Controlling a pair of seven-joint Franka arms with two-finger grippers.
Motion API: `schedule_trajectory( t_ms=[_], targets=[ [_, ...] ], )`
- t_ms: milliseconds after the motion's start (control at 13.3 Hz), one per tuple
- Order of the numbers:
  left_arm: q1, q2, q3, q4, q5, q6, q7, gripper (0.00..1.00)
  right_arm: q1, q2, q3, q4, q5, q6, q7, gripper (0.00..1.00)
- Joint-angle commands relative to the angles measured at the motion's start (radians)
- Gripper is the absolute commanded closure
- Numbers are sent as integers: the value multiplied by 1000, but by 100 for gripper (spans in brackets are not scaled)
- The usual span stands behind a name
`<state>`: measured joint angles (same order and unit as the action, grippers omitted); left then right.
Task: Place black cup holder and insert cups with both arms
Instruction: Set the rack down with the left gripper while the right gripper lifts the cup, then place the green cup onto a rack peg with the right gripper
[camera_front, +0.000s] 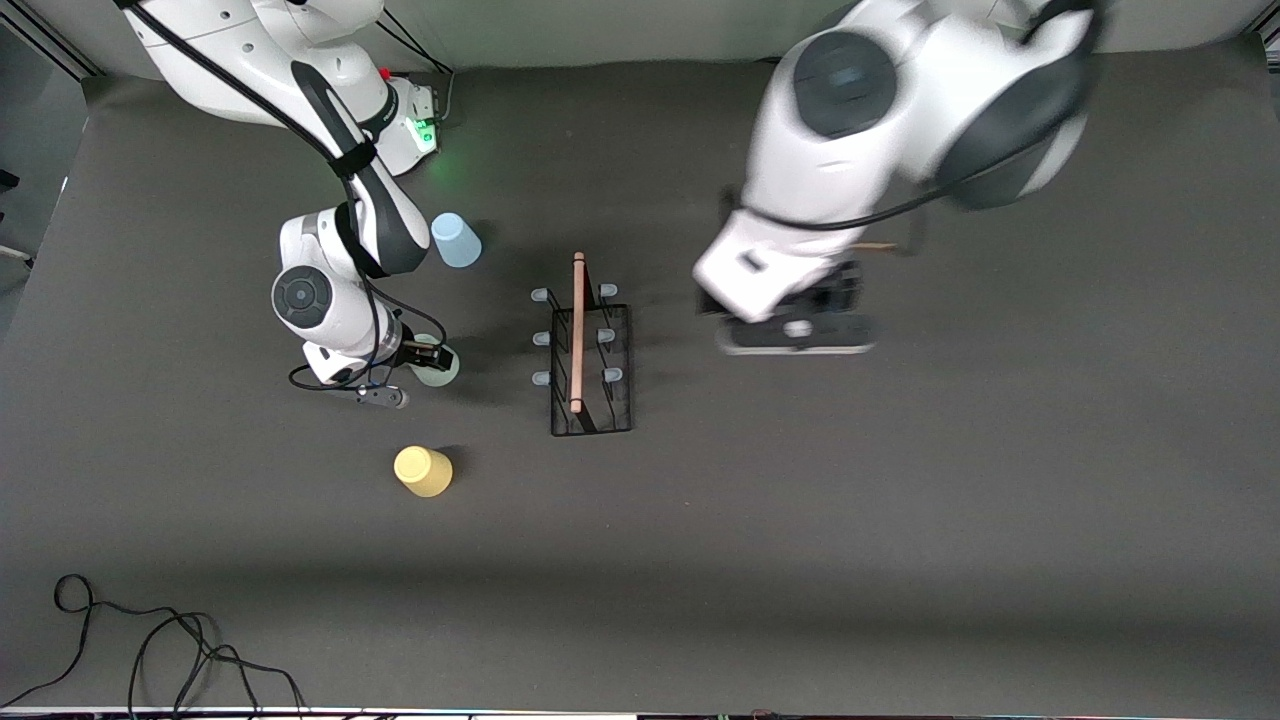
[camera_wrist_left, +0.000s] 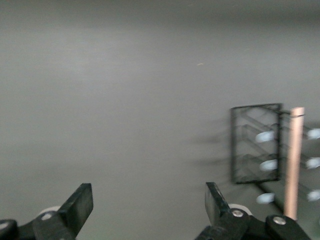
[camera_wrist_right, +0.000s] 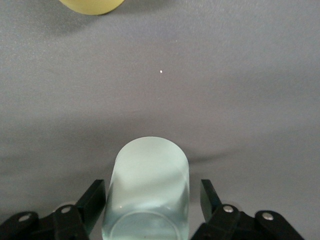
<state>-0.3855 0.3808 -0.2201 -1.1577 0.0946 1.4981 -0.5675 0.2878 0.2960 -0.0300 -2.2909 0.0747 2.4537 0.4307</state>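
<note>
The black cup holder (camera_front: 590, 365) stands mid-table with its wooden rod handle (camera_front: 577, 330) on top; it also shows in the left wrist view (camera_wrist_left: 256, 145). My right gripper (camera_front: 432, 360) is open, with a finger on either side of the pale green cup (camera_front: 445, 368) on the table. In the right wrist view the gripper (camera_wrist_right: 152, 200) straddles the pale green cup (camera_wrist_right: 150, 185) with small gaps. The light blue cup (camera_front: 456, 240) sits farther from the front camera than the green one, and the yellow cup (camera_front: 423, 471) nearer. My left gripper (camera_front: 800, 325) is open and empty over bare table beside the holder, also seen in its wrist view (camera_wrist_left: 150, 200).
A black cable (camera_front: 150, 640) lies at the table's near edge toward the right arm's end. The yellow cup's edge (camera_wrist_right: 92, 5) shows in the right wrist view. Dark table surface (camera_front: 900, 500) surrounds the holder.
</note>
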Motion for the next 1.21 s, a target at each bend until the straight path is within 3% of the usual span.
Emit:
schedule_trajectory(
  t_ms=[0, 75, 301, 527, 828, 1130],
  targets=[
    [135, -88, -2, -91, -7, -44, 115, 0, 22, -8, -5, -4, 43, 7, 3, 95],
    [202, -102, -5, -109, -10, -52, 188, 0, 31, -15, -5, -4, 45, 4, 3, 100],
    [337, -123, -4, -116, -16, -93, 305, 0, 31, -84, -5, 11, 48, -71, 9, 100],
    [419, -143, 17, -145, -15, -101, 447, 0, 50, -182, -5, 103, 71, -275, 42, 100],
    [271, -149, 287, -172, -81, -61, 569, 0, 145, -192, -5, 243, 120, -392, 233, 100],
    [252, -163, 308, -177, -91, -39, 566, 0, 234, -164, -7, 295, 157, -401, 358, 100]
  ],
)
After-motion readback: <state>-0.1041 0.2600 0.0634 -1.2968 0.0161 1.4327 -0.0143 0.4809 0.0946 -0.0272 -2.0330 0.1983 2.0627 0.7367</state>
